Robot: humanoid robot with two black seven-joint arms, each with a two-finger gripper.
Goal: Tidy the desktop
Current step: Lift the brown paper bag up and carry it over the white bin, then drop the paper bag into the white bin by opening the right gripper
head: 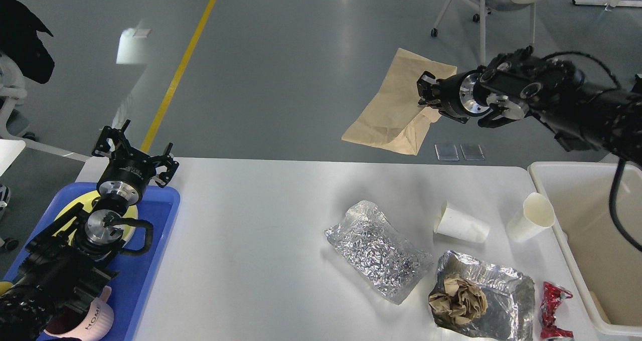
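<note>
The right pincer (425, 91) grips a paper bag (393, 108) by one edge, above the table (261, 210); it may slip free short of the bin (544, 188). The left pincer (134, 148) is spread, idle.

Desktop (261, 205): smooth matt white. Brown paper bag (393, 108): matt, creased. Foil pouch (378, 250) left of the foil tray: crinkled, shiny metal foil. Foil tray (506, 291): same wrinkled glossy foil, holding a crumpled brown paper ball (457, 301), rough. Two paper cups (460, 224) (530, 216): matt white. Crushed can (551, 308), front right corner: glossy red metal. Blue tray (155, 215) on the left edge: smooth plastic. Bin (587, 220): cream plastic, matt.
</note>
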